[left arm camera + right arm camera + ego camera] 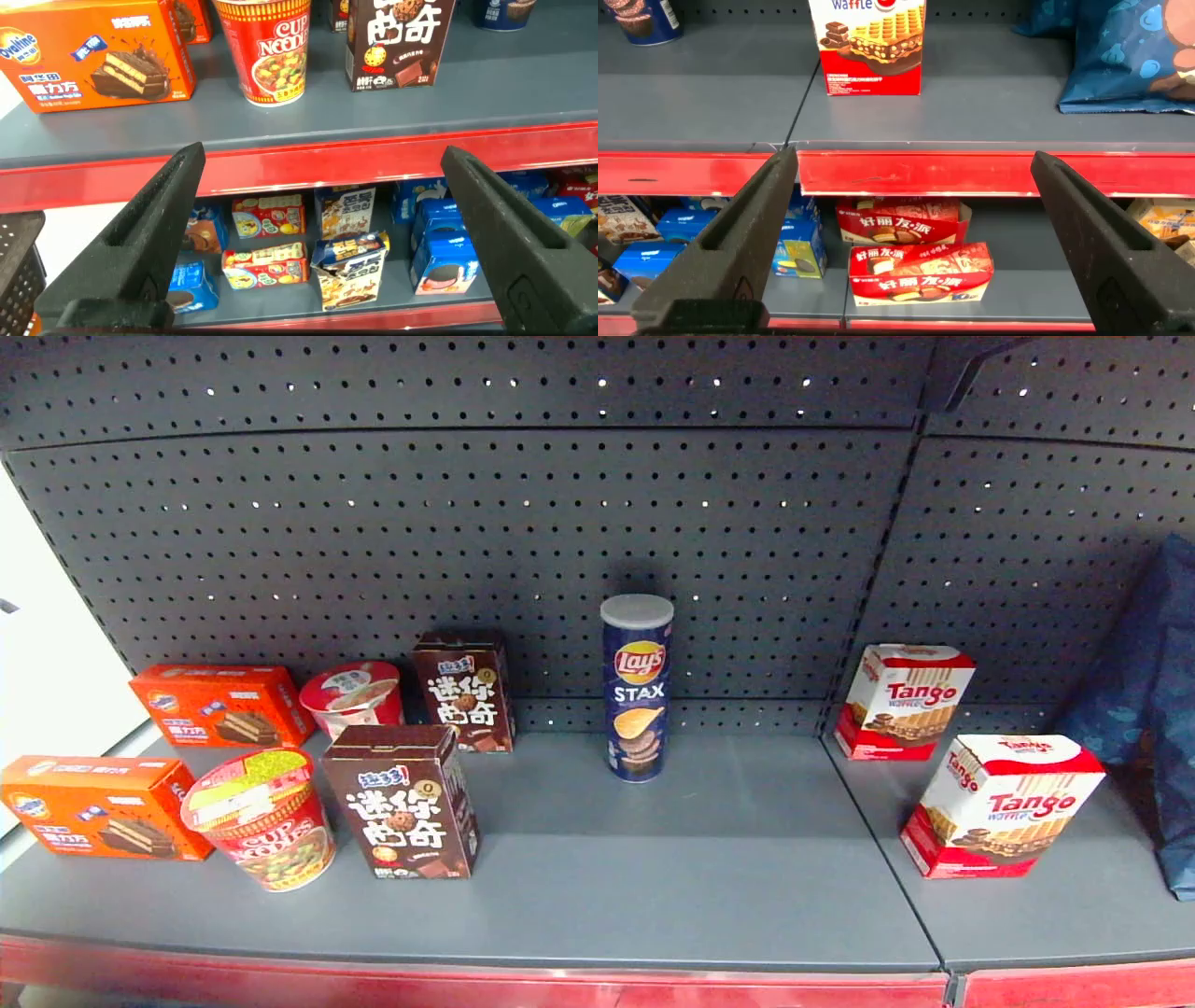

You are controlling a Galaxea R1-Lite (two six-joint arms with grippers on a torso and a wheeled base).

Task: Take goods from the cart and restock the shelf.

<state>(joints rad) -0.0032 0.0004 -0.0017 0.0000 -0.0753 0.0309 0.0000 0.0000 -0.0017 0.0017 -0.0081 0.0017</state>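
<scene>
Two black wedge-shaped pincers sit low before the shelf [709,859]: the left pincer [322,159] and the right pincer [912,159] both gape wide, with nothing between their fingers. The shelf is flat grey metal with a glossy red front strip [467,980] and a perforated back panel [467,523]. On it stand a tall cylindrical crisp can [637,687] with a pale lid, two brown cardboard cookie boxes [401,800], a tapered cup of noodles [261,819], a smaller red cup [354,697] and two flat orange cake boxes [93,805]. Farther right are two red-and-white wafer boxes [999,805] and a soft blue bag [1148,691]. A lower shelf [1008,280] holds red cartons [920,271].
</scene>
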